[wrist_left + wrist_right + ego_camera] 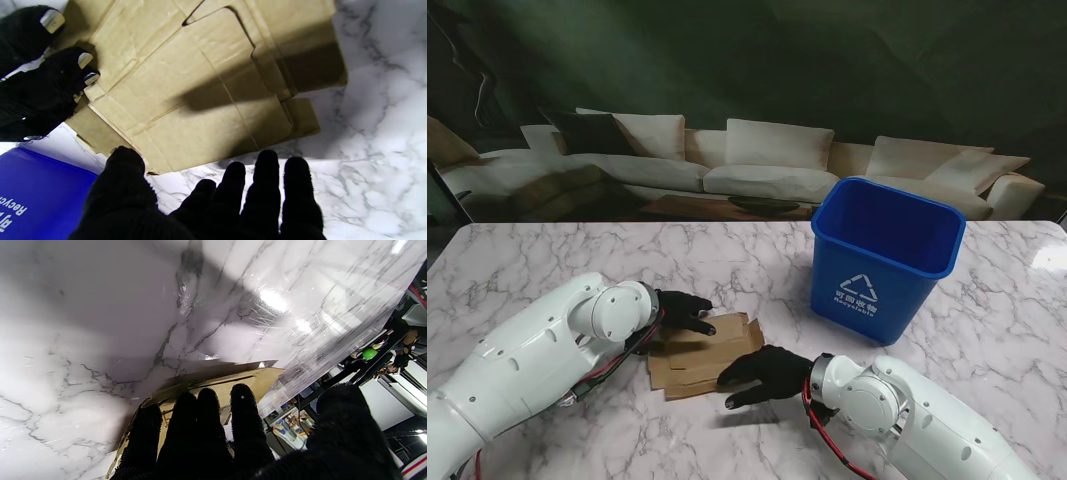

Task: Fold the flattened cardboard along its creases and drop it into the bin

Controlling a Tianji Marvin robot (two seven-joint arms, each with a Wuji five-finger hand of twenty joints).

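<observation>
Since the cardboard is what we're here for, starting there:

cardboard: lying flat on the marble table between our two hands, a bit left of the middle and near to us. Creases and cut flaps show clearly in the left wrist view, and nothing looks folded up yet, so we'd say the folding is barely begun.

left hand: sits at the far-left edge of the sheet with fingers spread and loosely curled. Left wrist view shows the fingertips just short of the edge, not wrapped round anything. Our guess is it's there to pin or catch that side while the other hand works.

right hand: on the near-right edge, fingers stretched out over the sheet, thumb apart. It looks pressed onto or just over the edge; whether it has really got under a flap we can't tell. No real hold visible.

bin: blue, upright, open top, standing to the right and farther from us, well apart from the sheet. Handy spot, since the right arm can swing straight over once the thing is folded small enough.

risk: thin sheet flat on slick marble, so it'll probably slide instead of lifting unless one side is held down.
</observation>
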